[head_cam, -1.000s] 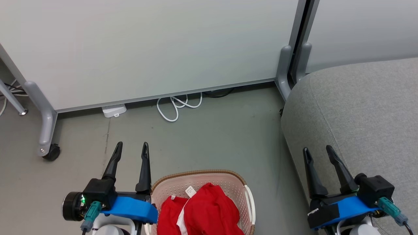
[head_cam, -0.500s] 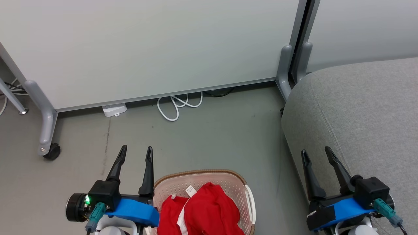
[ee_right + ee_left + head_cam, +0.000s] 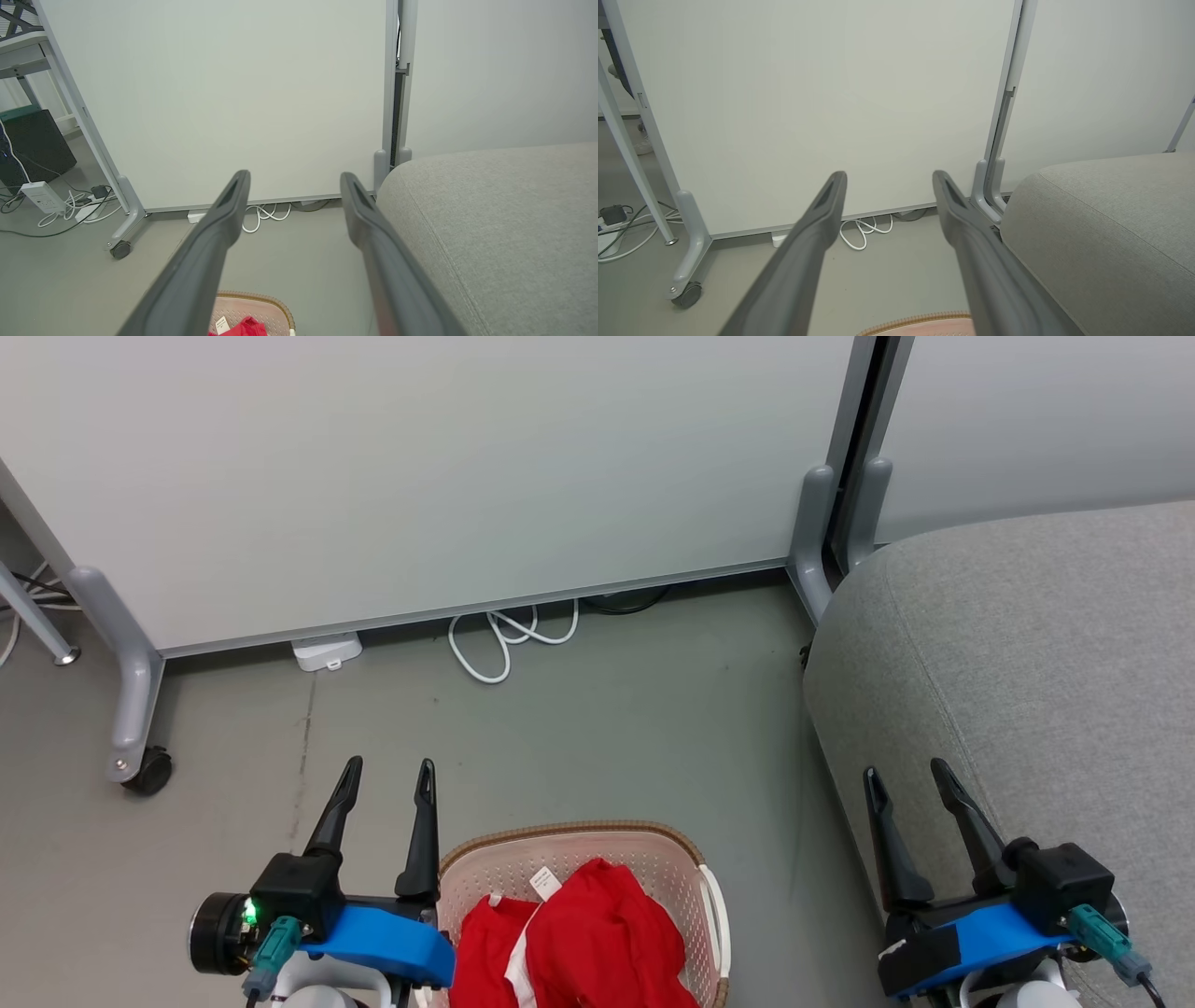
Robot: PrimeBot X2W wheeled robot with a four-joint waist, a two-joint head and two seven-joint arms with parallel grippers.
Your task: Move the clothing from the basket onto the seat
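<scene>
Red clothing (image 3: 583,947) with white trim lies piled in the cream basket (image 3: 569,835), which stands on the floor at the bottom centre of the head view. Its brown rim (image 3: 920,323) peeks into the left wrist view, and the red clothing (image 3: 243,327) shows in the basket (image 3: 261,303) in the right wrist view. My left gripper (image 3: 388,773) is open, empty, just left of the basket. The right gripper (image 3: 907,775) is open and empty over the left edge of the grey seat (image 3: 1036,644).
White partition panels (image 3: 420,467) on grey wheeled feet (image 3: 140,765) close off the far side. A coiled white cable (image 3: 504,639) and a white adapter (image 3: 325,651) lie at their base. Bare grey floor (image 3: 635,728) spreads between basket, panels and seat.
Both grippers have drawn back slightly toward the bottom of the head view, the left one also shifting a little right. The clothing and basket have not moved.
</scene>
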